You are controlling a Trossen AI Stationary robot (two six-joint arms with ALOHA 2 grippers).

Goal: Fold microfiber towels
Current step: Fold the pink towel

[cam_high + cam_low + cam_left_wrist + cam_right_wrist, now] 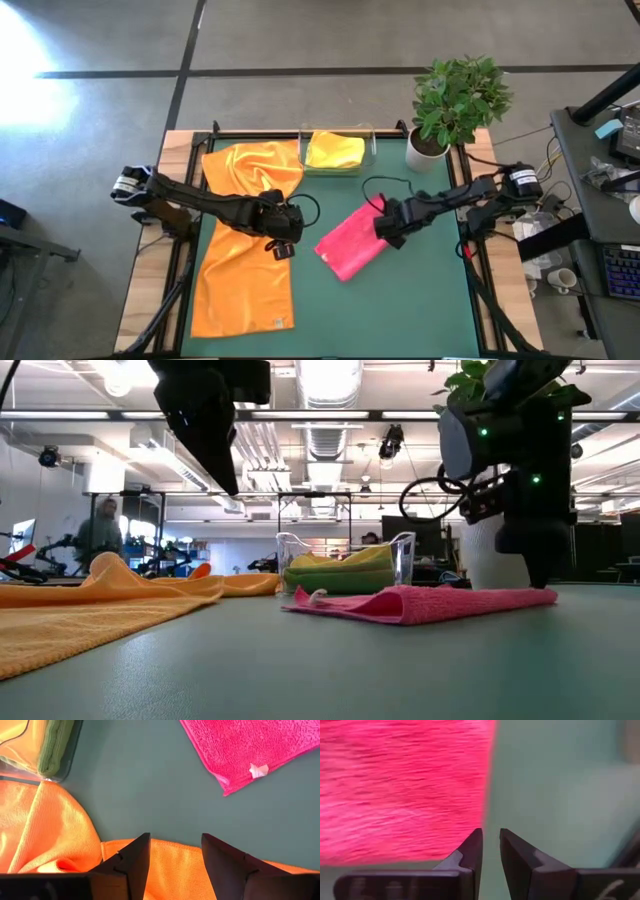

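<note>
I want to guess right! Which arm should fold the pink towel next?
Probably the right. The right gripper sits at the pink towel's edge, while the left gripper hovers open over the orange towel.

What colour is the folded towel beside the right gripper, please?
Hot pink towel; clearest in the high view.

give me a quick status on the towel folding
Left gripper open, empty, over the orange towel. Right gripper jaws nearly shut, holding the edge of the folded pink towel. Yellow towel in the tray. Nothing in the way.
</note>
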